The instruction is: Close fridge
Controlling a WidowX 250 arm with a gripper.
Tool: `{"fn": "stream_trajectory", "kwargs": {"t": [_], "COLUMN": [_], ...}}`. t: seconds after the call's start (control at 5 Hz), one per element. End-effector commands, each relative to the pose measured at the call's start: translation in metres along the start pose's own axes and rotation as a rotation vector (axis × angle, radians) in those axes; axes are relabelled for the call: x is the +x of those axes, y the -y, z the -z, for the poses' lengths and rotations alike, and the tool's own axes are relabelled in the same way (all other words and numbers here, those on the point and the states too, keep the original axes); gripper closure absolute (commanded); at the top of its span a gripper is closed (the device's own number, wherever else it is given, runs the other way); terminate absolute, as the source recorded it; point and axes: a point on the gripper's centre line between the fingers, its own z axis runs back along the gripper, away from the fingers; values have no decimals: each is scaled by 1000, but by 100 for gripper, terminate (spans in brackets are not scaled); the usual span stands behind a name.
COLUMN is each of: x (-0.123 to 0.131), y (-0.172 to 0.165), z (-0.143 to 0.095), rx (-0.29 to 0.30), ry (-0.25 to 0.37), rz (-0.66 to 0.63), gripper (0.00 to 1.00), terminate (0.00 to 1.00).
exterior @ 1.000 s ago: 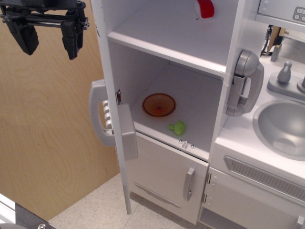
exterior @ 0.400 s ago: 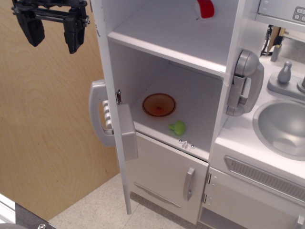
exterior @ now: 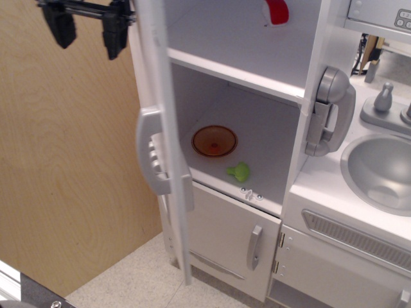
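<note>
The fridge (exterior: 257, 70) is a tall white toy cabinet, and its interior is exposed. Its door (exterior: 164, 128) stands open, seen almost edge-on, with the grey handle (exterior: 151, 160) on its outer face. My black gripper (exterior: 90, 32) is at the top left, on the outer side of the door. Its jaws are open and empty. The right finger (exterior: 115, 35) is right against the door's outer face near the top. Inside on the lower shelf lie an orange bowl (exterior: 214, 140) and a small green object (exterior: 239, 171).
A red-and-white object (exterior: 276, 11) sits on the upper shelf. Below is a smaller white door with a short grey handle (exterior: 255, 247). A grey toy phone (exterior: 329, 112) hangs on the fridge's right edge, next to the sink basin (exterior: 382, 170). A wooden wall (exterior: 64, 179) is on the left.
My gripper has moved right until it reached the door's outer face. The door has swung a little towards the cabinet, its edge and handle shifting right.
</note>
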Motion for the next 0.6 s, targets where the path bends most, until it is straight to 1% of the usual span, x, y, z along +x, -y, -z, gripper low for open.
{"fn": "stream_trajectory", "kwargs": {"t": [0.0, 0.2, 0.4], "x": [28, 42, 58], "y": [27, 43, 53], "z": [-7, -4, -1], "rx": [-30, -55, -60], "ry": [63, 61, 70], "rz": [-15, -61, -99], "gripper": [0, 0, 0], "terminate": [0, 0, 0]}}
